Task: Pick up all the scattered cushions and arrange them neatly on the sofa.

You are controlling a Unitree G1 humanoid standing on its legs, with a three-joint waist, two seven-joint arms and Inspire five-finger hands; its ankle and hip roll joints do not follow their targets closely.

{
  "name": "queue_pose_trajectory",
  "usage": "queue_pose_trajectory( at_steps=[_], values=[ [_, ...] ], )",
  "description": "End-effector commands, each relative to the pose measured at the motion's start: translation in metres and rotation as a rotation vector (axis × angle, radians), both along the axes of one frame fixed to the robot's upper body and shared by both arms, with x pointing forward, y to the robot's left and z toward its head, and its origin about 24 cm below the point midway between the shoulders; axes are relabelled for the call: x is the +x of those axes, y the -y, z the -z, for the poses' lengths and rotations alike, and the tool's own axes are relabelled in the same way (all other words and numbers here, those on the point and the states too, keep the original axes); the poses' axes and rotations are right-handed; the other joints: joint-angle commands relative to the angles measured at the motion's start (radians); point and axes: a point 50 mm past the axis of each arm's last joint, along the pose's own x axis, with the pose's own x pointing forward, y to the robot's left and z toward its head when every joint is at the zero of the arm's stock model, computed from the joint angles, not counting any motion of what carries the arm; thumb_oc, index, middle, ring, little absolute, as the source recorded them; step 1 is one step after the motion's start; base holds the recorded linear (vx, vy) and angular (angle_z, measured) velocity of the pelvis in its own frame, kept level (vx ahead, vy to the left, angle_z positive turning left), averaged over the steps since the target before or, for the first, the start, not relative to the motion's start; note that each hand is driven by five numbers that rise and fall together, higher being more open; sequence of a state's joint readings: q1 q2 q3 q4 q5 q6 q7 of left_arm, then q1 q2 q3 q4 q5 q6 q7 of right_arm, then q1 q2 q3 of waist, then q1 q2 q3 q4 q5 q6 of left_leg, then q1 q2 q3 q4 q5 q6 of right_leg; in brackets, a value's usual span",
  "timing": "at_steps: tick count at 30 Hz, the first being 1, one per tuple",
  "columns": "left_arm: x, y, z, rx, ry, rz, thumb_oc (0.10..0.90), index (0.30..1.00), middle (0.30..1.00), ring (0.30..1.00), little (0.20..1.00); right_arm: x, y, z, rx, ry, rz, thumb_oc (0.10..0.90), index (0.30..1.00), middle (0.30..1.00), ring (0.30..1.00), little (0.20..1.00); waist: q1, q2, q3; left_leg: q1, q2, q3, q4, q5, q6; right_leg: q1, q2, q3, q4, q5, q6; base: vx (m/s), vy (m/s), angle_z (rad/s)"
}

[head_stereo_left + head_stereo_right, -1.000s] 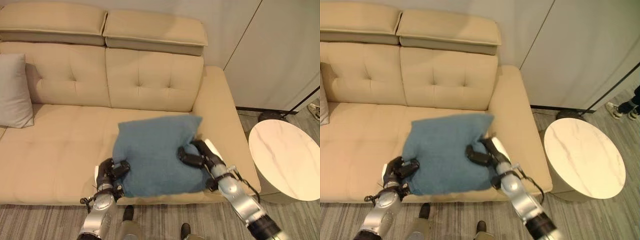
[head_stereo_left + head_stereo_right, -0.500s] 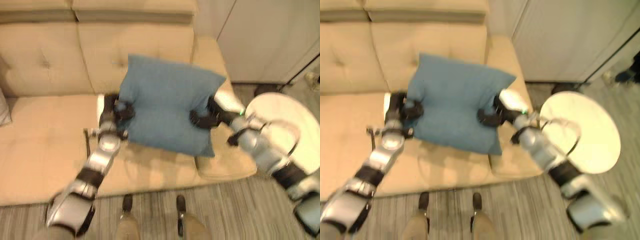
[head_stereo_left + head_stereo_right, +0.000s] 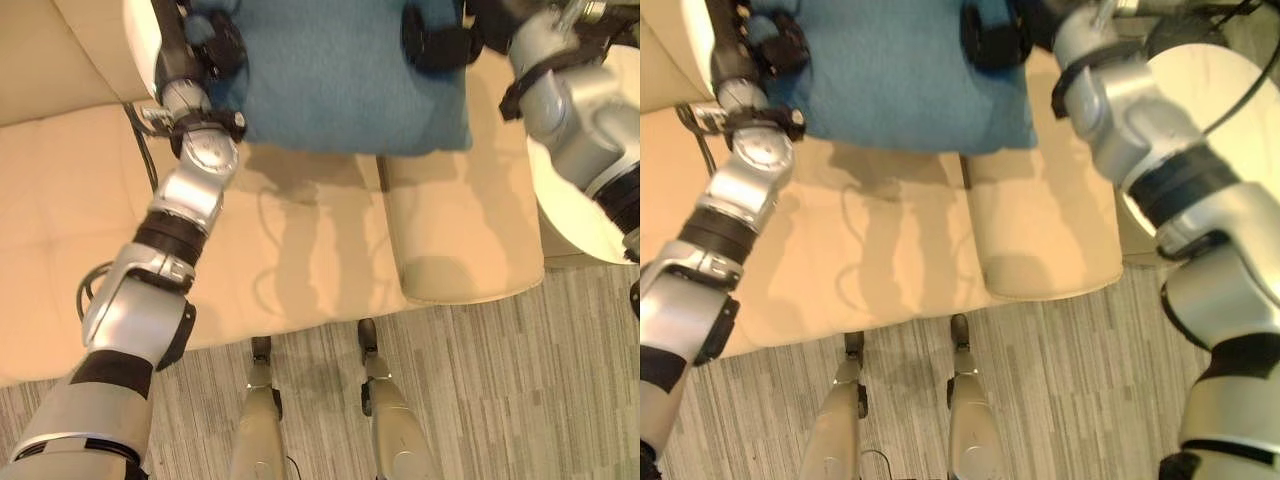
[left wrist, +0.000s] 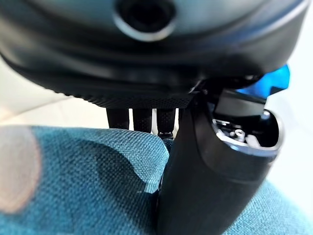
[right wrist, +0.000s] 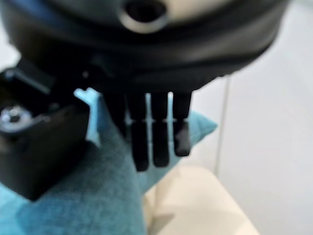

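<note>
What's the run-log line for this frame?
phase: carry | object: cushion, lifted above sofa | left hand: gripping cushion's left edge | right hand: gripping its right edge | nearby: round table

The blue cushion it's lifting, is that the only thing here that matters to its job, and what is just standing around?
Part of the job:
- blue cushion, pinched between the left robot hand and the right robot hand
- beige sofa, where it belongs

Just standing around:
- round white side table beside the sofa
- striped grey floor
</note>
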State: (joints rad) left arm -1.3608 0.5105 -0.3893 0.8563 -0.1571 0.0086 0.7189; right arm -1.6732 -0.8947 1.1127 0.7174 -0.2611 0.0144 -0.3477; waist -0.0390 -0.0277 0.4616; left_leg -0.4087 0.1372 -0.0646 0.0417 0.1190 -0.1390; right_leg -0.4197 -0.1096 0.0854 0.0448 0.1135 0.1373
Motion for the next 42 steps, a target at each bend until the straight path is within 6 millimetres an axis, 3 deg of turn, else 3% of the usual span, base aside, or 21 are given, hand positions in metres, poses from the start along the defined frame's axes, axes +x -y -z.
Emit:
queue_pose_trajectory(
  at_steps=[1, 4, 9, 10, 11, 14, 15, 16, 20, 25, 30, 33, 36, 38, 39, 40, 41, 42],
  values=[
    [-0.057, -0.009, -0.105, 0.104, 0.479, -0.128, 0.4, 0.3, 0.3, 0.3, 0.3, -0.028, -0.005, -0.062, 0.063, 0.31, -0.018, 0.4, 0.3, 0.3, 0.3, 0.3, 0.033, -0.037, -0.134, -0.033, -0.017, 0.0, 0.006, -0.087, 0.021, -0.048, -0.024, -0.021, 0.028, -0.052, 0.052, 0.02, -0.008, -0.04],
    [-0.062, -0.037, -0.111, 0.131, 0.484, -0.314, 0.4, 0.3, 0.3, 0.3, 0.3, -0.024, -0.006, -0.065, 0.108, 0.328, -0.018, 0.4, 0.3, 0.3, 0.3, 0.3, 0.05, -0.031, -0.123, -0.057, -0.02, 0.008, -0.021, -0.062, 0.017, -0.067, -0.027, -0.021, -0.004, -0.031, 0.055, 0.01, -0.003, -0.04],
    [-0.039, -0.055, -0.081, 0.076, 0.3, -0.373, 0.4, 0.3, 0.3, 0.3, 0.3, -0.006, 0.005, -0.048, 0.267, 0.211, -0.009, 0.4, 0.3, 0.3, 0.3, 0.3, 0.074, -0.032, -0.087, -0.09, -0.026, 0.007, -0.012, -0.056, 0.012, -0.075, -0.031, -0.036, -0.02, -0.026, 0.057, 0.03, -0.031, -0.02],
    [-0.036, -0.06, -0.076, 0.065, 0.268, -0.399, 0.4, 0.3, 0.3, 0.3, 0.3, -0.002, 0.005, -0.043, 0.306, 0.178, -0.024, 0.543, 0.514, 0.514, 0.514, 0.514, 0.077, -0.036, -0.078, -0.1, -0.027, 0.005, -0.009, -0.055, 0.011, -0.079, -0.031, -0.038, -0.02, -0.024, 0.059, 0.0, -0.043, -0.25],
    [-0.031, -0.057, -0.071, 0.072, 0.236, -0.394, 0.4, 0.3, 0.3, 0.3, 0.3, 0.002, 0.01, -0.037, 0.36, 0.145, -0.02, 0.8, 0.9, 0.9, 0.9, 0.9, 0.081, -0.042, -0.072, -0.109, -0.028, 0.003, -0.007, -0.052, 0.01, -0.083, -0.033, -0.043, -0.023, -0.021, 0.059, 0.0, -0.048, 0.09],
    [-0.025, -0.063, -0.061, 0.089, 0.152, -0.434, 0.4, 0.3, 0.3, 0.3, 0.3, 0.01, 0.019, -0.026, 0.477, 0.084, -0.017, 0.8, 0.9, 0.9, 0.9, 0.9, 0.088, -0.052, -0.064, -0.117, -0.027, -0.001, -0.012, -0.046, 0.007, -0.088, -0.033, -0.049, -0.029, -0.016, 0.06, 0.0, -0.037, 0.36],
    [-0.021, -0.065, -0.057, 0.123, 0.105, -0.455, 0.657, 0.686, 0.686, 0.686, 0.686, 0.013, 0.023, -0.023, 0.534, 0.065, -0.011, 0.8, 0.9, 0.9, 0.9, 0.9, 0.089, -0.057, -0.059, -0.12, -0.027, 0.0, -0.013, -0.043, 0.006, -0.091, -0.033, -0.052, -0.031, -0.013, 0.061, 0.0, -0.025, 0.34],
    [-0.02, -0.069, -0.056, 0.158, 0.064, -0.494, 0.8, 0.9, 0.9, 0.9, 0.9, 0.016, 0.024, -0.018, 0.601, 0.027, -0.025, 0.8, 0.9, 0.9, 0.9, 0.9, 0.092, -0.065, -0.051, -0.126, -0.026, -0.002, -0.015, -0.039, 0.006, -0.095, -0.032, -0.053, -0.034, -0.009, 0.061, 0.0, -0.032, 0.16],
    [-0.016, -0.085, -0.043, 0.316, -0.12, -0.605, 0.8, 0.9, 0.9, 0.9, 0.9, 0.024, 0.028, -0.007, 0.693, -0.06, -0.01, 0.8, 0.9, 0.9, 0.9, 0.9, 0.098, -0.084, -0.028, -0.141, -0.023, -0.007, -0.015, -0.028, 0.004, -0.104, -0.032, -0.058, -0.036, -0.002, 0.064, -0.01, -0.026, -0.07],
    [0.002, -0.087, 0.007, 0.067, -0.38, -0.428, 0.8, 0.9, 0.9, 0.9, 0.9, 0.029, 0.042, 0.002, 0.766, -0.174, 0.094, 0.8, 0.9, 0.9, 0.9, 0.9, 0.117, -0.089, -0.009, -0.136, -0.027, -0.008, -0.018, -0.026, 0.003, -0.093, -0.031, -0.07, -0.043, -0.001, 0.064, -0.01, -0.004, -0.06],
    [0.0, -0.094, 0.007, -0.009, -0.436, -0.37, 0.8, 0.9, 0.9, 0.9, 0.9, 0.028, 0.049, 0.003, 0.783, -0.212, 0.128, 0.8, 0.9, 0.9, 0.9, 0.9, 0.123, -0.085, -0.007, -0.123, -0.029, -0.005, -0.024, -0.022, -0.001, -0.076, -0.03, -0.07, -0.052, 0.002, 0.064, 0.0, 0.017, -0.05],
    [-0.015, -0.128, 0.001, -0.148, -0.427, -0.403, 0.8, 0.9, 0.9, 0.9, 0.9, 0.03, 0.05, 0.01, 0.768, -0.201, 0.13, 0.8, 0.9, 0.9, 0.9, 0.9, 0.117, -0.083, -0.016, -0.104, -0.028, 0.001, -0.027, -0.025, 0.001, -0.06, -0.028, -0.066, -0.055, 0.002, 0.064, 0.0, 0.056, 0.03],
    [-0.027, -0.149, -0.01, -0.27, -0.342, -0.384, 0.8, 0.9, 0.9, 0.9, 0.9, 0.033, 0.053, 0.026, 0.802, -0.182, 0.102, 0.8, 0.9, 0.9, 0.9, 0.9, 0.105, -0.077, -0.028, -0.084, -0.029, 0.002, -0.027, -0.036, 0.007, -0.042, -0.027, -0.062, -0.057, -0.004, 0.062, 0.01, 0.05, 0.01],
    [-0.049, -0.178, -0.028, -0.325, -0.206, -0.421, 0.8, 0.9, 0.9, 0.9, 0.9, 0.03, 0.054, 0.037, 0.649, -0.13, 0.099, 0.8, 0.9, 0.9, 0.9, 0.9, 0.091, -0.074, -0.048, -0.056, -0.027, 0.003, -0.025, -0.051, 0.014, -0.016, -0.027, -0.066, -0.052, -0.014, 0.06, 0.02, 0.047, 0.0],
    [-0.049, -0.178, -0.027, -0.325, -0.207, -0.421, 0.8, 0.9, 0.9, 0.9, 0.9, 0.03, 0.054, 0.038, 0.648, -0.131, 0.101, 0.8, 0.9, 0.9, 0.9, 0.9, 0.091, -0.075, -0.049, -0.059, -0.029, 0.002, -0.026, -0.044, 0.015, -0.018, -0.028, -0.066, -0.054, -0.009, 0.06, 0.04, 0.056, 0.01],
    [-0.062, -0.197, -0.024, -0.36, -0.165, -0.463, 0.8, 0.9, 0.9, 0.9, 0.9, 0.025, 0.059, 0.044, 0.59, -0.091, 0.094, 0.8, 0.9, 0.9, 0.9, 0.9, 0.084, -0.074, -0.059, -0.041, -0.027, 0.005, -0.025, -0.058, 0.018, -0.006, -0.027, -0.067, -0.051, -0.02, 0.06, 0.04, 0.049, 0.02],
    [-0.069, -0.21, -0.014, -0.379, -0.162, -0.501, 0.8, 0.9, 0.9, 0.9, 0.9, 0.021, 0.058, 0.052, 0.554, -0.069, 0.07, 0.8, 0.9, 0.9, 0.9, 0.9, 0.077, -0.072, -0.069, -0.026, -0.026, 0.007, -0.025, -0.067, 0.022, 0.004, -0.027, -0.068, -0.049, -0.024, 0.058, 0.06, 0.081, 0.02],
    [-0.075, -0.222, 0.003, -0.389, -0.153, -0.533, 0.8, 0.9, 0.9, 0.9, 0.9, 0.012, 0.07, 0.07, 0.527, -0.045, 0.08, 0.8, 0.9, 0.9, 0.9, 0.9, 0.069, -0.073, -0.086, -0.009, -0.027, 0.009, -0.025, -0.073, 0.026, 0.019, -0.03, -0.07, -0.049, -0.026, 0.058, 0.05, 0.088, -0.01]
  ],
)
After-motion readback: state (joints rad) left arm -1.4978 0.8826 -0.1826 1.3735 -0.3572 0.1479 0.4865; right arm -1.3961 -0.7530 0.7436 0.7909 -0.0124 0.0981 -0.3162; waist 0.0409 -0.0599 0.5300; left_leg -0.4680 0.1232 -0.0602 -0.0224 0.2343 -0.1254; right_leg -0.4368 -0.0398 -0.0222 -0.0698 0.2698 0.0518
